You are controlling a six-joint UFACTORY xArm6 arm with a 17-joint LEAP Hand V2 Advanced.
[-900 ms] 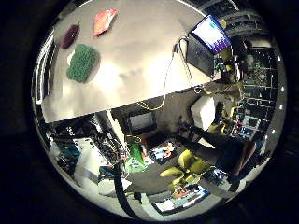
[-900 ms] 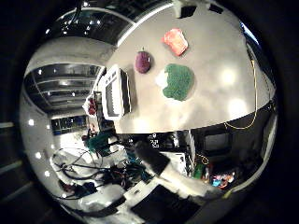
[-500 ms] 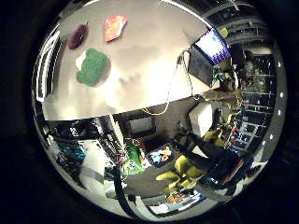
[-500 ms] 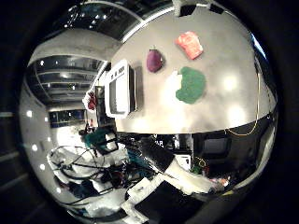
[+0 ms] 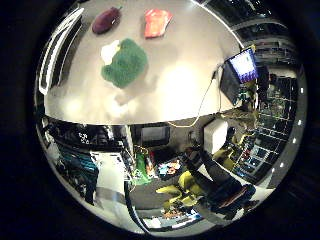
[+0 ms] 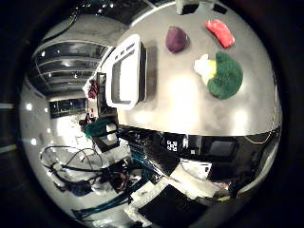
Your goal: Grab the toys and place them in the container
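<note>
Three toys lie on a pale table [image 5: 180, 70]: a green leafy toy with a cream stem [image 5: 124, 63], a dark purple rounded toy [image 5: 106, 19] and a red-orange toy [image 5: 156, 21]. The thumb side palm view shows the same green toy [image 6: 223, 76], purple toy [image 6: 176, 39] and red toy [image 6: 219, 32], with a white rectangular container [image 6: 126, 72] beside them on the table. The toys look small, so the palm is well away from them.
The table's near edge [image 5: 120, 122] runs below the toys, with a cluttered room beyond it. An open laptop [image 5: 240, 72] stands at the table's far end. A yellow cord [image 5: 205, 105] trails across the table toward the edge.
The whole picture has shifted in both views: the camera has moved, and the toys and container now appear larger and closer. The toys themselves have not moved on the table.
</note>
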